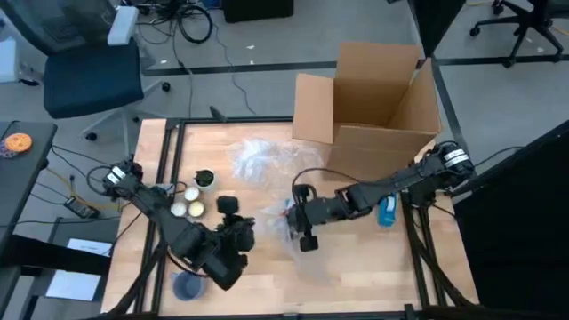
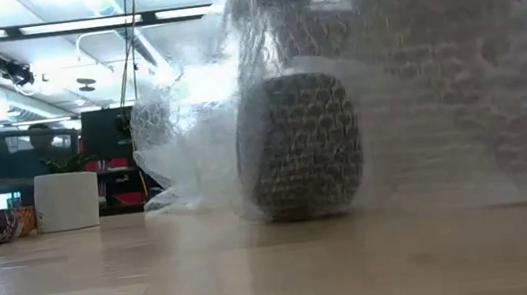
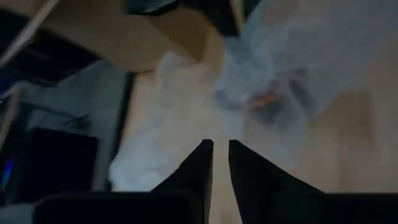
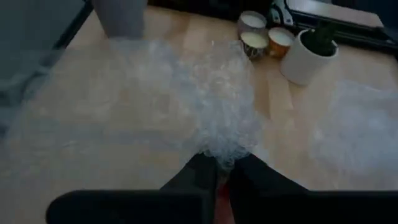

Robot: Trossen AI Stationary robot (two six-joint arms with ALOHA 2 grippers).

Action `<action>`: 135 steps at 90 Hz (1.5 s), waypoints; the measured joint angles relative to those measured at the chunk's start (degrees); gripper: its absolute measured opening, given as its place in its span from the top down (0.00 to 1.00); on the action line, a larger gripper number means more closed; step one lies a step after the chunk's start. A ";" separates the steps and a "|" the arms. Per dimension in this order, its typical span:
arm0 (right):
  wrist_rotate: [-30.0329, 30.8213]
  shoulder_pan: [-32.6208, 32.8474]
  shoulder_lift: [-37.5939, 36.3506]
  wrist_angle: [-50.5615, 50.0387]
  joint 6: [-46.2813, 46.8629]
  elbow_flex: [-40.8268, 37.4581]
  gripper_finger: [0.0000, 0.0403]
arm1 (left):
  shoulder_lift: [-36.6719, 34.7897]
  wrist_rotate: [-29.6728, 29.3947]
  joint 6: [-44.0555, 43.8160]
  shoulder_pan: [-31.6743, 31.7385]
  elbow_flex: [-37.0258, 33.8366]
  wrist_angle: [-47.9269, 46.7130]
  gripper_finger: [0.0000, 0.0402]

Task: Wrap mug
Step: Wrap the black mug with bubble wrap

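Between the right gripper (image 4: 222, 171) fingers, bubble wrap (image 4: 211, 106) is clamped; left gripper (image 3: 220, 163) nearly closed, empty. Wrap could slip off the mug (image 2: 305, 142) if tugged.

- No text, label, brand, number or sign is legible in any view.
- The cardboard box (image 1: 378, 98) at twelve o'clock shows plain, unprinted faces.

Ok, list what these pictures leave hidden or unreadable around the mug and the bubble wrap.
- Bubble wrap: low view shows only a dark shape through it; what the shape is cannot be made out.
- Right gripper: right wrist view, bunched wrap covers its fingertips; what else it pinches is hidden.
- Left gripper: left wrist view is blurred; objects under the wrap are smears.
- Cardboard box: high view, its contents cannot be made out.
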 joint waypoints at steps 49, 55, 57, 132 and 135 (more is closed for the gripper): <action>-11.92 -7.08 0.00 1.19 -2.31 0.00 1.00 | -19.20 13.06 9.08 7.57 -39.34 60.30 0.56; -13.05 -7.54 0.00 1.19 -2.31 0.00 1.00 | -18.68 13.82 12.27 10.37 -41.48 64.96 0.52; -13.60 -7.72 0.00 1.19 -2.31 0.00 1.00 | -18.60 13.50 13.28 11.18 -42.02 65.88 0.51; -18.81 -10.51 0.00 1.12 -0.73 0.00 0.98 | -14.28 29.50 22.99 22.27 -44.45 84.19 0.89; -18.24 -10.48 -0.04 1.11 -0.71 0.00 0.97 | -14.33 29.64 22.78 22.27 -44.45 83.89 0.94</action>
